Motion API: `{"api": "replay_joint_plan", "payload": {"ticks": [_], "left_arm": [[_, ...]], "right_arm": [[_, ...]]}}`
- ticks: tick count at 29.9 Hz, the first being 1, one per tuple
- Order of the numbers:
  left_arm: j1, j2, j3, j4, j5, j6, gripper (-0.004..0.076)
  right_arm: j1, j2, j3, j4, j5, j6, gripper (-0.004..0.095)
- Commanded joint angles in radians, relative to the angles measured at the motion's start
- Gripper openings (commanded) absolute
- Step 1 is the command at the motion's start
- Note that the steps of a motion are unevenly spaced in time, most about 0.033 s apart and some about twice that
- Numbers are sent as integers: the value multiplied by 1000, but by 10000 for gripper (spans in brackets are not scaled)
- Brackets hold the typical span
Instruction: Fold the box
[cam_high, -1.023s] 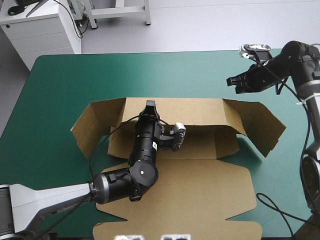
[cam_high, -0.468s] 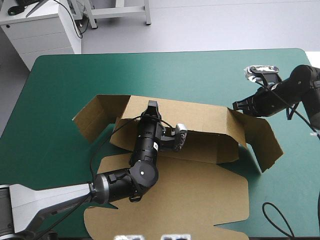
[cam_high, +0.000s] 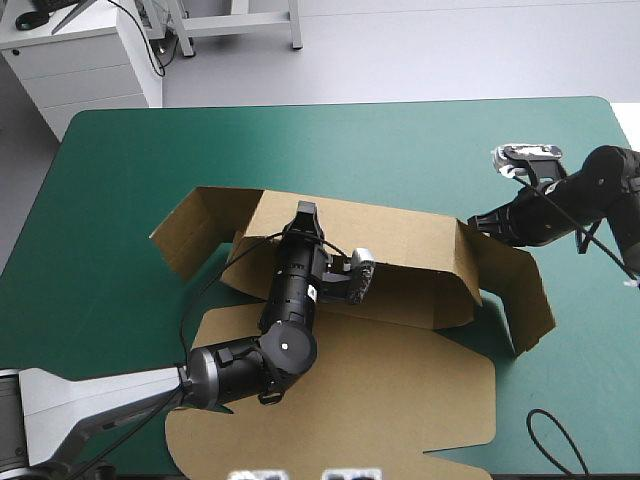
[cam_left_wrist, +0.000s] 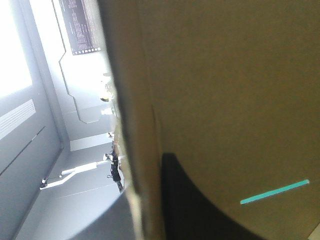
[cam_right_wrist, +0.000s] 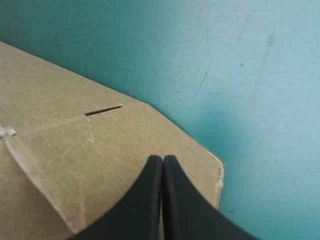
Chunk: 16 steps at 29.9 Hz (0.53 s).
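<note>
The brown box (cam_high: 380, 380) lies mid-table, its lid flat toward the near edge and its back wall (cam_high: 400, 235) raised. My left gripper (cam_high: 303, 210) is shut on that wall's top edge. In the left wrist view the board (cam_left_wrist: 230, 90) fills most of the frame, with one black finger (cam_left_wrist: 190, 205) behind its edge. My right gripper (cam_high: 476, 220) is shut and its tip rests on the right side flap (cam_high: 520, 290), which stands angled outward. In the right wrist view the shut gripper (cam_right_wrist: 162, 158) lies over the flap's corner (cam_right_wrist: 75, 145). The left side flap (cam_high: 195, 235) is splayed outward.
Bare teal-green cover (cam_high: 350, 140) stretches between the box and the far edge, and more shows to the right of the flap (cam_right_wrist: 225, 75). A white cabinet (cam_high: 80, 50) stands beyond the table's far left corner.
My right gripper came down from above the far right corner onto the right flap and pushed it inward. The whole box turned and slid a little to the left. The left gripper kept its hold.
</note>
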Motion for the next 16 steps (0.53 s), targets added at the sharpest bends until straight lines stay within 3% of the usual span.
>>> {"api": "replay_joint_plan", "payload": {"ticks": [1, 6, 12, 16], "left_arm": [[2, -42, -23, 88, 94, -8, -8], [2, -42, -23, 86, 124, -8, -8], [2, -42, -23, 81, 129, -8, -8], [2, -42, -23, 81, 129, -8, -8]], "right_arm": [[-2, -56, -18, 14, 38, -3, -14], [-2, -75, -18, 16, 38, 10, -14], [-2, -79, -18, 131, 38, -11, -14], [-2, -87, 10, 143, 38, -23, -14]]}}
